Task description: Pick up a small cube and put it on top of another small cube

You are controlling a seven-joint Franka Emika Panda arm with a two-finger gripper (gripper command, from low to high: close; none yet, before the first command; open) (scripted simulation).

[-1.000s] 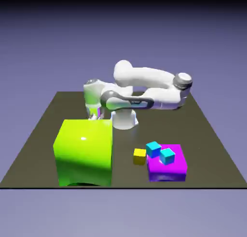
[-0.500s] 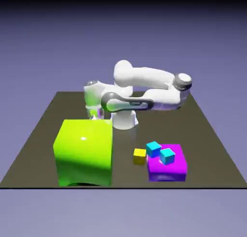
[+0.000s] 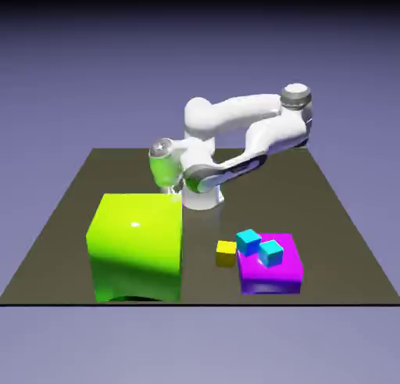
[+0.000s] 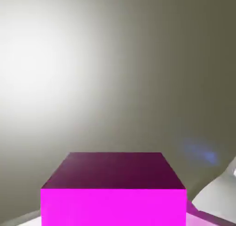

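Clearly gripping the magenta cube [image 4: 113, 206] with the gripper [image 3: 169, 192], left of centre in the exterior view; bottom middle of the hand view for the cube. To reach the yellow cube [image 3: 226, 254], lower middle, must probably go toward the exterior view's right and nearer the camera. Best kept clear of the lime-green block [image 3: 138, 245], lower left, and, beyond the target, cyan cubes [image 3: 271, 253] on the magenta block [image 3: 269, 279].
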